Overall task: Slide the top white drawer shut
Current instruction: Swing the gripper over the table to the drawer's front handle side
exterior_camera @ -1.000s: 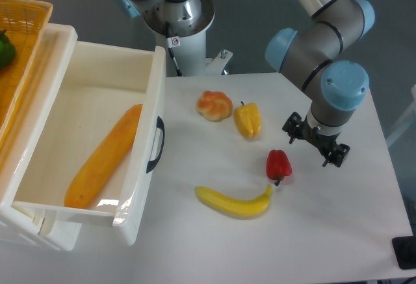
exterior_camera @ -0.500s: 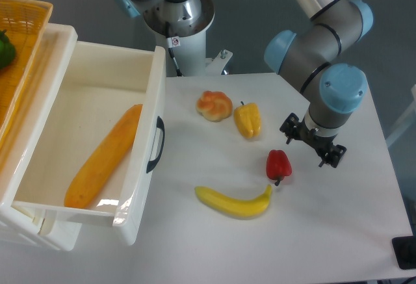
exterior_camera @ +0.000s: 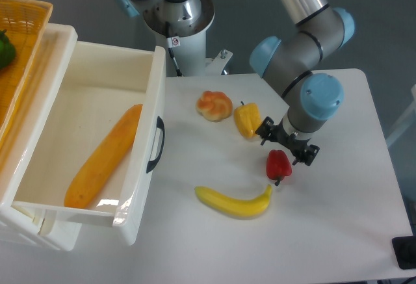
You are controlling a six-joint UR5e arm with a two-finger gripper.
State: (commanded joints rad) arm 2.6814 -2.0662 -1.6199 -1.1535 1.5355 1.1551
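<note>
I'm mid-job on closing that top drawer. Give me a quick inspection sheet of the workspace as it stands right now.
Surface: white table, flat, no spills seen.
Job's things: top drawer pulled fully open, black handle facing the table; a long orange vegetable lies inside.
Clutter: banana, red pepper, yellow pepper, bread roll on the table; orange basket on the cabinet, something green inside.
Hand: hand above the red pepper, well right of the drawer, holding nothing; fully open.
Cables: thin cable at the robot base.
Surroundings: grey floor, a black object and a pale bar at the right edge.

The orange basket point(exterior_camera: 19, 17) and green vegetable point(exterior_camera: 5, 49) are cropped left.
</note>
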